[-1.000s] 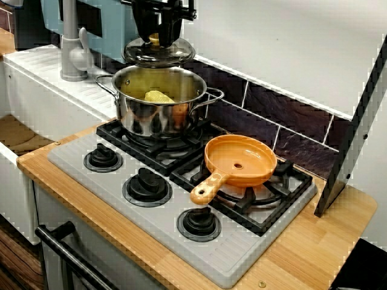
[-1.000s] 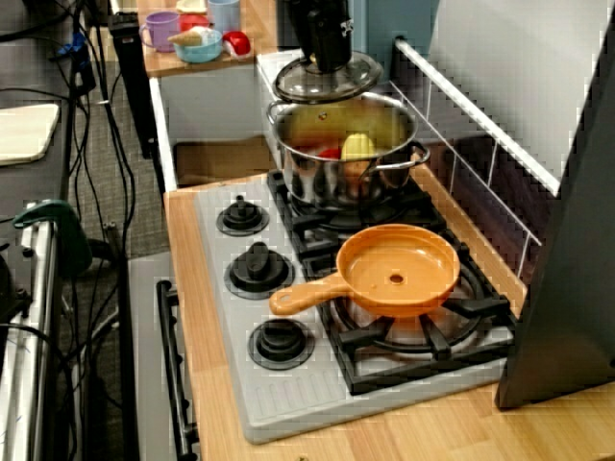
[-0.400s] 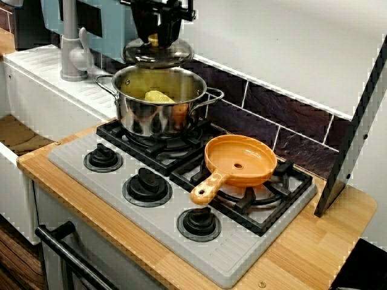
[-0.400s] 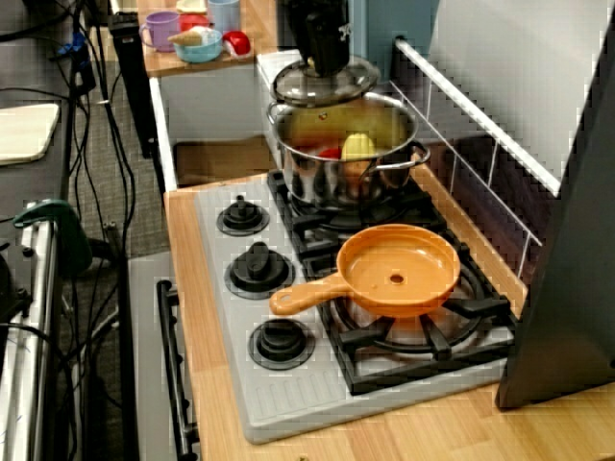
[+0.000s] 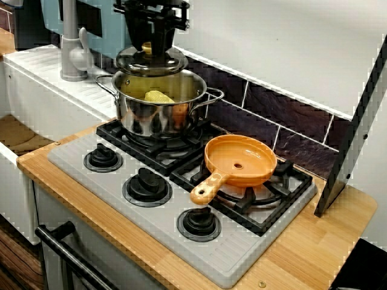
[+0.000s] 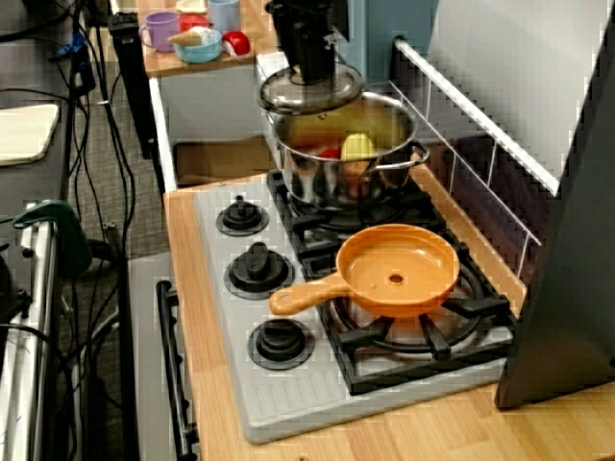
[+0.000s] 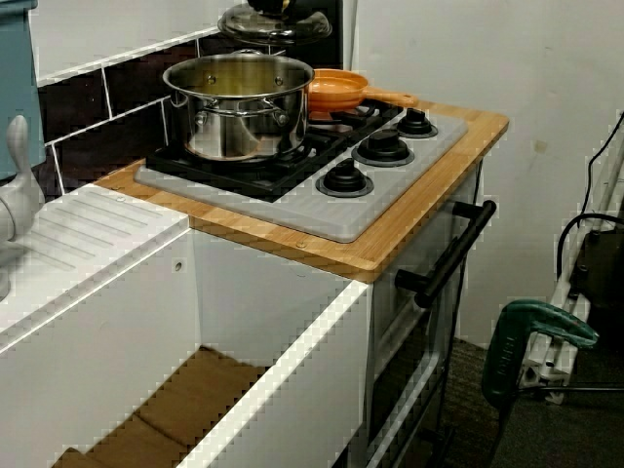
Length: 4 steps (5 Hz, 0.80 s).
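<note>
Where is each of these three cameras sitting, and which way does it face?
View from the stove front: raised, off the knob-side corner, facing the tiled wall; the gripper holds the glass lid above the steel pot.
View from the pan end: high, looking over the orange pan toward the sink; gripper and lid at top.
View from the sink end: low, looking along the counter at the stove; gripper's tip at the top edge.
All three share pot, pan and lid.
</note>
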Each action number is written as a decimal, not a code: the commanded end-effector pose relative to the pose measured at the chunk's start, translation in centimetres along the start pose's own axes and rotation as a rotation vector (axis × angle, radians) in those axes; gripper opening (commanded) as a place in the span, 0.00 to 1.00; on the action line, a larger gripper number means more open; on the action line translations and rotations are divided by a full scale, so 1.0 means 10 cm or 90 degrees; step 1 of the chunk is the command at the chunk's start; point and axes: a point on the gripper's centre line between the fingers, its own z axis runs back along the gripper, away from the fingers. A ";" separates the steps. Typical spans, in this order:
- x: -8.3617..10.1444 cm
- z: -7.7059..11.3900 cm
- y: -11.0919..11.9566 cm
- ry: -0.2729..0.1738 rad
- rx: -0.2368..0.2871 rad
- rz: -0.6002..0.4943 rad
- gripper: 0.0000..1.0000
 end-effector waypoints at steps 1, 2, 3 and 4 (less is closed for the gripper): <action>-0.07 0.20 0.08 -0.036 0.001 0.014 0.00; -0.07 0.20 0.15 -0.042 0.006 0.023 0.00; -0.05 0.17 0.25 -0.046 0.015 0.039 0.00; -0.03 0.13 0.37 -0.047 0.022 0.055 0.00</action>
